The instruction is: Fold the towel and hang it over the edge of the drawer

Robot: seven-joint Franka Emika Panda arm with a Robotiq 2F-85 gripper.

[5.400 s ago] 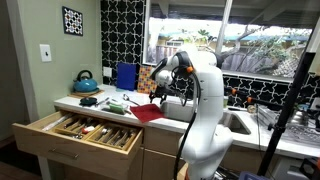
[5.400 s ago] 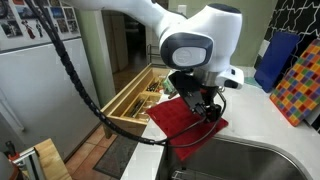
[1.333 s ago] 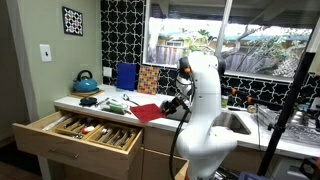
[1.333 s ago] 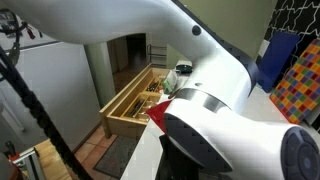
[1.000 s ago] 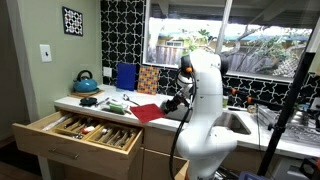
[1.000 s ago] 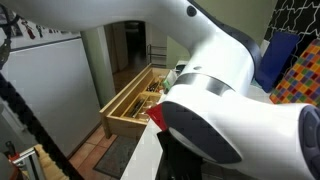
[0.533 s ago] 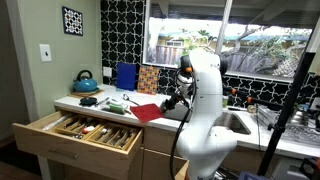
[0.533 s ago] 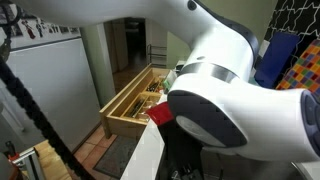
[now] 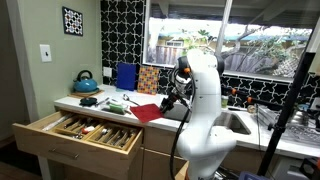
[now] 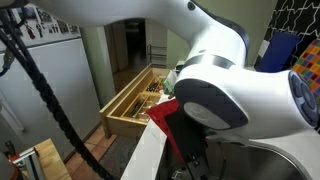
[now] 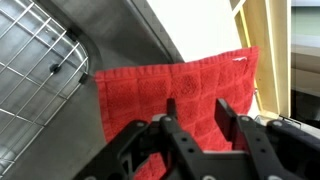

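Note:
A red towel point(image 11: 190, 85) lies flat on the white counter, beside the sink and near the counter's edge. It also shows in both exterior views point(image 9: 148, 112) point(image 10: 164, 119). The wooden drawer point(image 9: 85, 131) point(image 10: 138, 98) stands pulled out below the counter, with utensils inside. My gripper point(image 11: 197, 108) hovers just over the towel with its jaws apart and nothing between them. Both black fingertips stand over the red cloth. In an exterior view the gripper point(image 9: 170, 99) hangs over the towel's sink-side end. The white arm hides it in the other exterior picture.
A steel sink with a wire rack point(image 11: 40, 70) lies right beside the towel. A blue kettle point(image 9: 86, 81), a blue board point(image 9: 125, 76) and a checkered board point(image 9: 147, 78) stand at the back of the counter. Small items point(image 9: 108, 102) lie beside the towel.
The arm has shifted a little over the counter, so less of the red towel shows in the close exterior view. The towel lies where it was.

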